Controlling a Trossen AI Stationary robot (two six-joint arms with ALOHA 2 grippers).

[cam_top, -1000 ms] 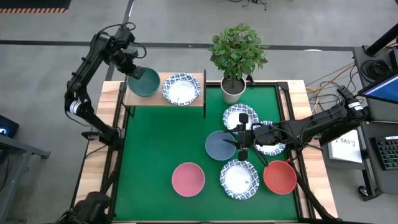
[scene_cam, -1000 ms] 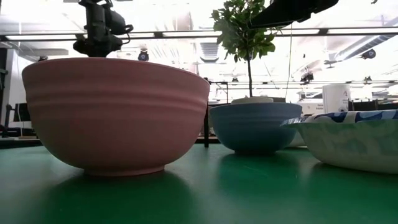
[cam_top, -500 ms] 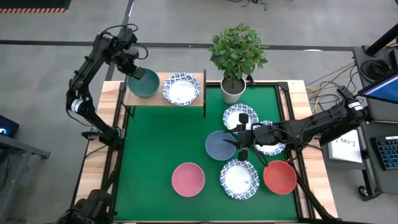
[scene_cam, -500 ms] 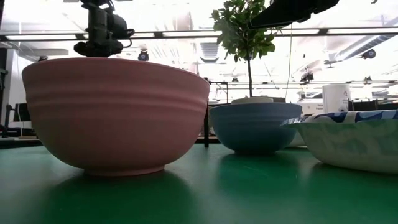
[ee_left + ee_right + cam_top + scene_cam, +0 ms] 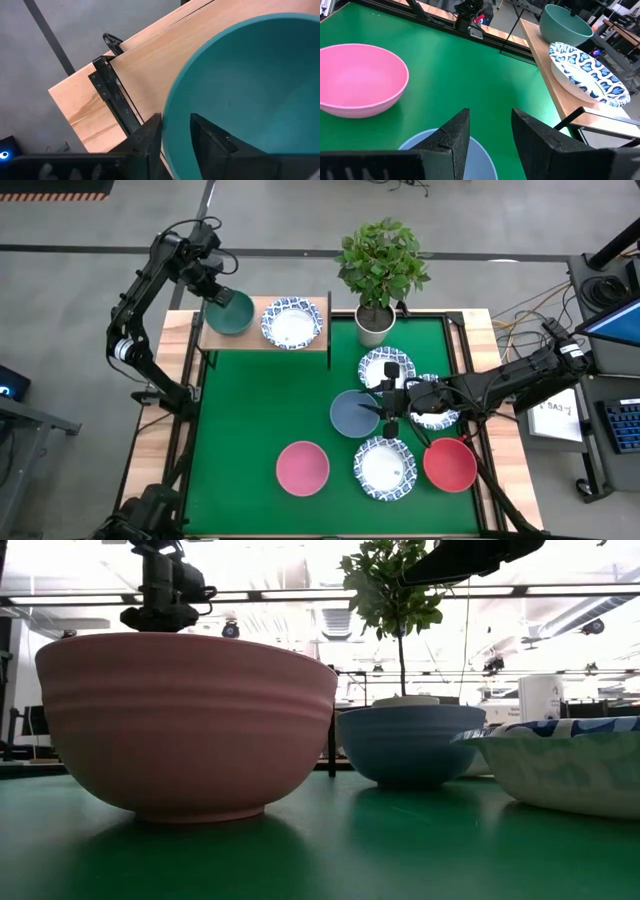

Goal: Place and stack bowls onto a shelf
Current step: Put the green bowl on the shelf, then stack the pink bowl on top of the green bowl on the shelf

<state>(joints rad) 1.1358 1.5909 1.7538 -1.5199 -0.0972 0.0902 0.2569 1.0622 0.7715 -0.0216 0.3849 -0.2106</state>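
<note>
Left gripper (image 5: 222, 297) sat at the far-left corner of the shelf (image 5: 315, 337), its fingers (image 5: 148, 136) opening across the rim of the dark green bowl (image 5: 232, 313), one outside the wall and one inside. That bowl rested on the left half of the light-wood board, with a blue-patterned white bowl (image 5: 292, 323) just beside it on the right half. Right gripper (image 5: 383, 411) hovered high over the green table (image 5: 250, 410), at the right edge of the grey-blue bowl (image 5: 354, 413); its fingers (image 5: 451, 135) stood parted with nothing between them, the grey-blue rim showing below the gap in the right wrist view. Pink bowl (image 5: 302, 467) stood nearer the front edge, apart from the others. Three more patterned bowls remained on the table: one (image 5: 386, 366) beyond the right gripper, one (image 5: 438, 412) mostly hidden under the right arm, one (image 5: 385, 469) near the front. Red bowl (image 5: 450, 465) sat just right of that last one. Potted plant (image 5: 381, 270) stood at the table's far edge, right of the shelf. Low view showed the pink bowl (image 5: 186, 724) large in front and the grey-blue bowl (image 5: 410, 743) behind it.
</note>
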